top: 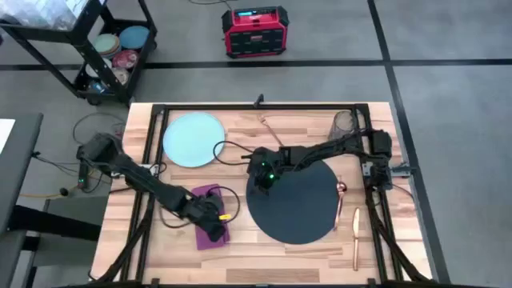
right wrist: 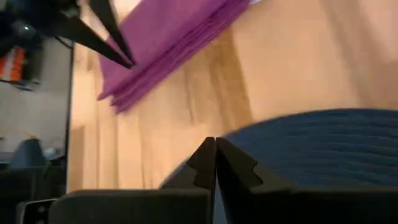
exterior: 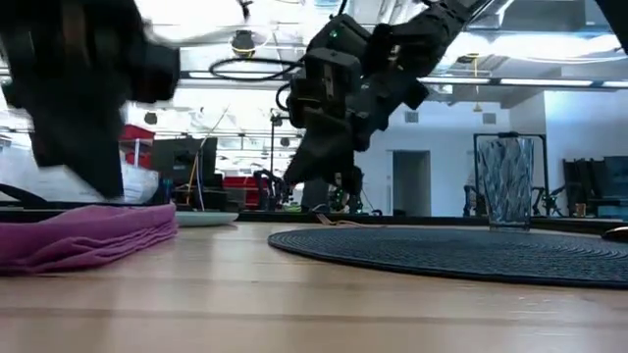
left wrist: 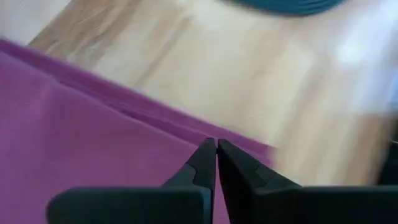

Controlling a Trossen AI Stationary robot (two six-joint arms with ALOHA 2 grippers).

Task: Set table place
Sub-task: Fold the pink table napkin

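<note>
Overhead, table (top: 264,256) planks sit on grey concrete (top: 448,48).

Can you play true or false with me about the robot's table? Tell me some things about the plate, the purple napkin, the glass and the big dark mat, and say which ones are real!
1. The pale blue plate sits on the dark round mat. False: the plate lies on the bare wood of the table, apart from the mat.
2. The left gripper is over the magenta napkin. True.
3. The glass tumbler stands upright. True.
4. The right gripper has its fingers wide open. False: they are shut together, at the mat's edge.
5. Copper cutlery lies on the napkin. False: it lies on the wood beside the mat, on the side away from the napkin.
</note>
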